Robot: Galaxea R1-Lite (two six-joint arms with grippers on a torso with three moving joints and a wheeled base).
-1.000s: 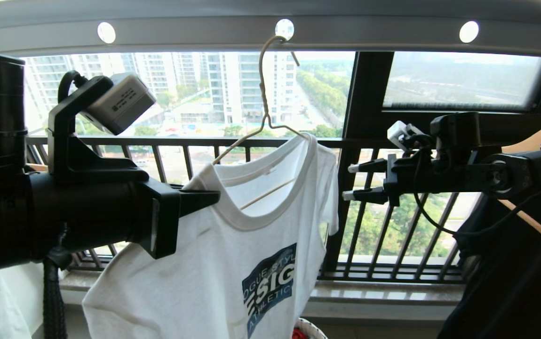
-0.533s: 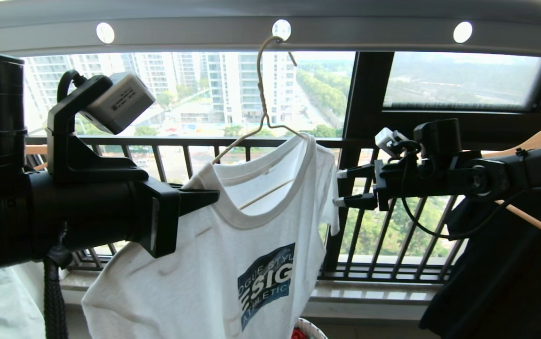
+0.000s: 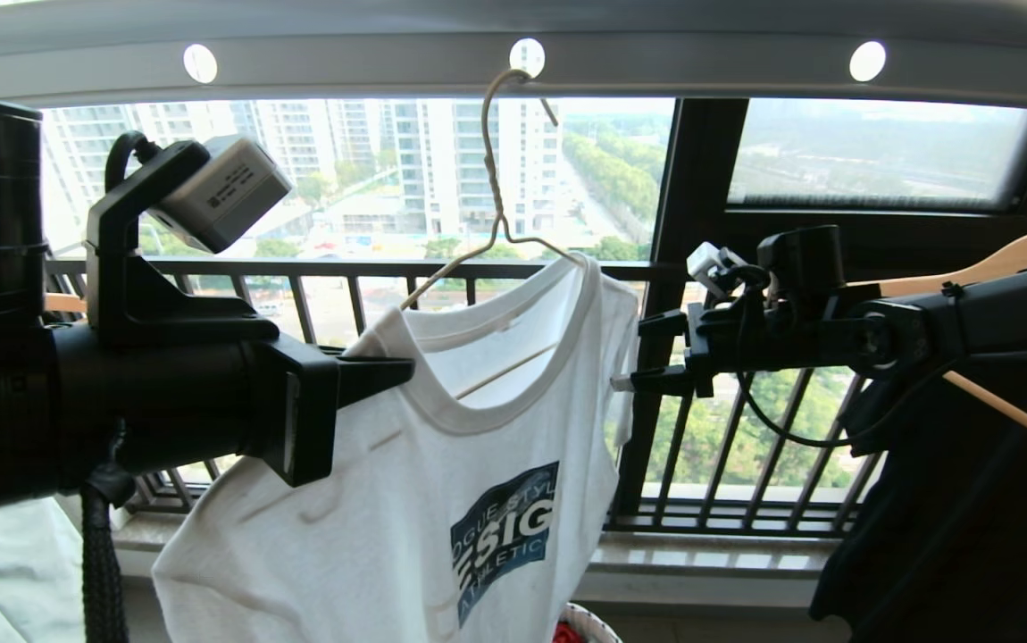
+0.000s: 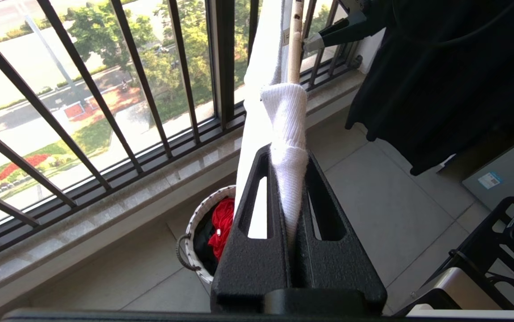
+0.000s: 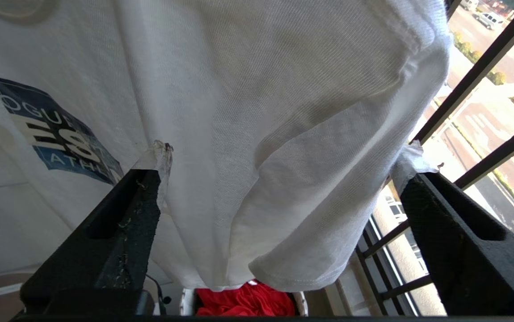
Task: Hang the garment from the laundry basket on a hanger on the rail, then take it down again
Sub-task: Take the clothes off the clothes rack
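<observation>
White shirt (image 3: 442,446) hangs on the hanger (image 3: 491,214). Left hand (image 3: 379,373) pinches its shoulder; right hand (image 3: 625,357) gapes wide, empty. Tugging could unhook the hanger.

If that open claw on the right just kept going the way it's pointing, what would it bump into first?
Most likely the T-shirt: the right gripper points at its sleeve edge, and its open fingers already straddle the hanging cloth.
</observation>
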